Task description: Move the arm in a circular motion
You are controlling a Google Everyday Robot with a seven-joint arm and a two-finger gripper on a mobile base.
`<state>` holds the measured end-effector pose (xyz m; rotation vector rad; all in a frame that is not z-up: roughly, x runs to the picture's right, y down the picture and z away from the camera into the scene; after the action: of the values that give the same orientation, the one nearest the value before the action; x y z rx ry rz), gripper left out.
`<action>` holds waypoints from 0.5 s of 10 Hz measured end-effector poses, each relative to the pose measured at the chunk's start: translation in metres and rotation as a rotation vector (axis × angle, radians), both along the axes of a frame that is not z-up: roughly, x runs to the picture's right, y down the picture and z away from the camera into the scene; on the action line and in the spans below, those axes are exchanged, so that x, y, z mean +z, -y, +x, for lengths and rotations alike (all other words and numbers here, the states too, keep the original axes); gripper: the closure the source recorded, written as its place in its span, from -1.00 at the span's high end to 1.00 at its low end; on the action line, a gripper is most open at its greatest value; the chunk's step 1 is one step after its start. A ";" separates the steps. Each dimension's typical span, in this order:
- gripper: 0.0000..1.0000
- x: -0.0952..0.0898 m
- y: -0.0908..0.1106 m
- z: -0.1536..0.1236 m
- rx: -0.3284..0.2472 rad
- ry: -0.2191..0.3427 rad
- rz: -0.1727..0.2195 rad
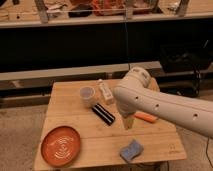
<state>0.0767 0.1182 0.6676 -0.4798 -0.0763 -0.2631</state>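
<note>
Camera view shows the arm (160, 105) reaching across the surface (95, 137), its pincer (129, 121) pointing down over bare wood, probably because circling needs no grasp; its width cannot be told.

On the table (65, 105): plate (60, 146) front left, sponge (131, 150) front right, cup (87, 95) behind, bar (104, 114) centre; gripper (129, 121) just right of bar.
</note>
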 end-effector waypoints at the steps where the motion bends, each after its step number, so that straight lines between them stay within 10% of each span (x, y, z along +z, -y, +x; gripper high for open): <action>1: 0.60 0.002 0.002 -0.007 -0.022 0.009 0.005; 5: 0.60 0.016 0.013 -0.045 -0.073 0.031 0.024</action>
<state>0.0314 0.1047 0.6834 -0.4548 -0.0860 -0.3427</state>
